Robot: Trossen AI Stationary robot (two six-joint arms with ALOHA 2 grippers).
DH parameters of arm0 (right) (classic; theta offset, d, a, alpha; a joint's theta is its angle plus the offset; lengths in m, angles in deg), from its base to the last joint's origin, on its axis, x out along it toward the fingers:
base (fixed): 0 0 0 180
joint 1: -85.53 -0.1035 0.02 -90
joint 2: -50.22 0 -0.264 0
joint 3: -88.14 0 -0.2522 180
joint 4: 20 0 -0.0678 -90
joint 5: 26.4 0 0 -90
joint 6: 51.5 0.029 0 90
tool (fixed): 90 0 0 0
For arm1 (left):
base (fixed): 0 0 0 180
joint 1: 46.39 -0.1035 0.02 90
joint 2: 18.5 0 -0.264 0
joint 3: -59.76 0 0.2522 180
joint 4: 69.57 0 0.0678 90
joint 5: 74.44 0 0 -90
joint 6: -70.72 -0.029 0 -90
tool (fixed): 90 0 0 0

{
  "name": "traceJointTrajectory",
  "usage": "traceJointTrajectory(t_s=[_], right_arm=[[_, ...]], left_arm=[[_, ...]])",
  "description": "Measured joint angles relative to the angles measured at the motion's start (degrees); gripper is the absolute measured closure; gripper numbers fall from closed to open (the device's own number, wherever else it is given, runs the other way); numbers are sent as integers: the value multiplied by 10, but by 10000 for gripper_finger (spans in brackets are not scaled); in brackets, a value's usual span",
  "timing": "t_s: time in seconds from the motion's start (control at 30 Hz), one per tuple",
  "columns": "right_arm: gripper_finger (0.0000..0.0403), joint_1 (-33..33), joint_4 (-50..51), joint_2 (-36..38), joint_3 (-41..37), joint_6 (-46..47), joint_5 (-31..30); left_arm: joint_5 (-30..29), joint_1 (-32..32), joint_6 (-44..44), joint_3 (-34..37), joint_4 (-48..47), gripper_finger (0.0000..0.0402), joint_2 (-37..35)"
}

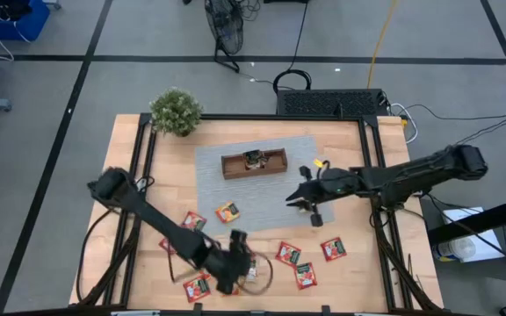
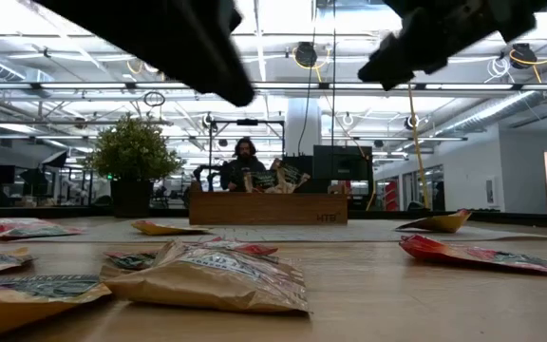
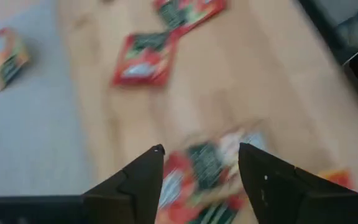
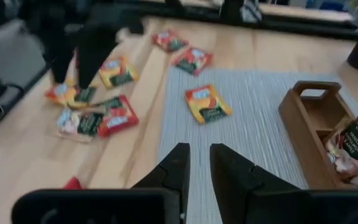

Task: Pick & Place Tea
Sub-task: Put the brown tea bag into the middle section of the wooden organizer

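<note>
Above the near-edge tea packets (image 1: 251, 268), left claw (image 1: 238, 263) hovers, fingers spread.

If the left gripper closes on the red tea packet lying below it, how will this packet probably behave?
The red tea packet looks thin and flat, so it is probably very light and may slide on the smooth wooden table rather than lift. In the low view such packets look puffed and creased, so it likely bends. The left gripper is open above it.
</note>
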Motion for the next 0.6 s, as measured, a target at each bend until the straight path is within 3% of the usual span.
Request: traceJointTrajectory(t_s=[0.27, 0.6], right_arm=[[353, 0, -152, 56, -126, 43, 1], [353, -12, -179, 61, -140, 55, -1]], left_arm=[[0, 40, 63, -154, -125, 188, 115], [28, 21, 103, -166, -160, 188, 149]])
